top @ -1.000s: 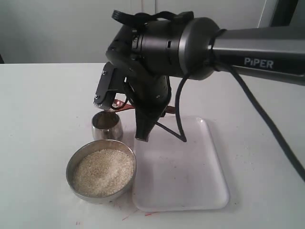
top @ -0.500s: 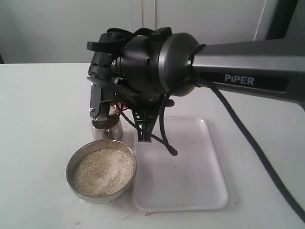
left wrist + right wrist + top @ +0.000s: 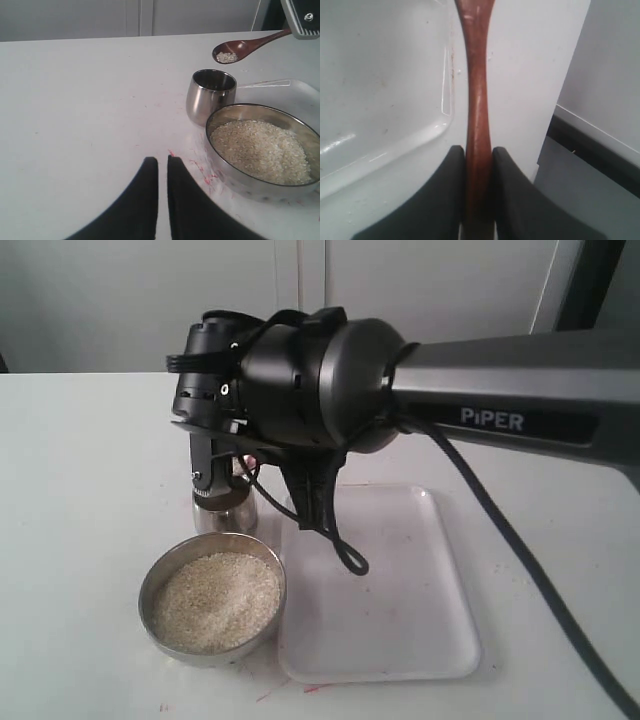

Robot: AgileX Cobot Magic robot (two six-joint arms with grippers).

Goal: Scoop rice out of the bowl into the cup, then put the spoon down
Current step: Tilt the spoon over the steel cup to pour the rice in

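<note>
Open white table (image 3: pixel 80 490) on my left-arm side of the cup (image 3: pixel 210 97) — wide passage, nothing standing there. Cup and bowl (image 3: pixel 220 162) sit just beside each other; no gap for a finger. Tray (image 3: pixel 400 620) hugs the bowl's other side. Over the cup: my right arm (image 3: pixel 320 380) and the spoon (image 3: pixel 240 49) — top approach blocked.

My right arm (image 3: pixel 300 380) has swung left over the last second. Its black wrist housing (image 3: pixel 330 390) has turned, and the lettered grey forearm (image 3: pixel 520 410) has slid left with it. My right gripper (image 3: pixel 479 150), carrying the dark reddish-brown wooden spoon (image 3: pixel 241 46), has moved over the small shiny steel cup (image 3: pixel 225 518). The cup's mouth was open to view a second ago and is now hidden behind the gripper. The black cable loop (image 3: pixel 345 558) has swung left and lower, nearer the left edge of the clear plastic tray (image 3: pixel 420 640).
</note>
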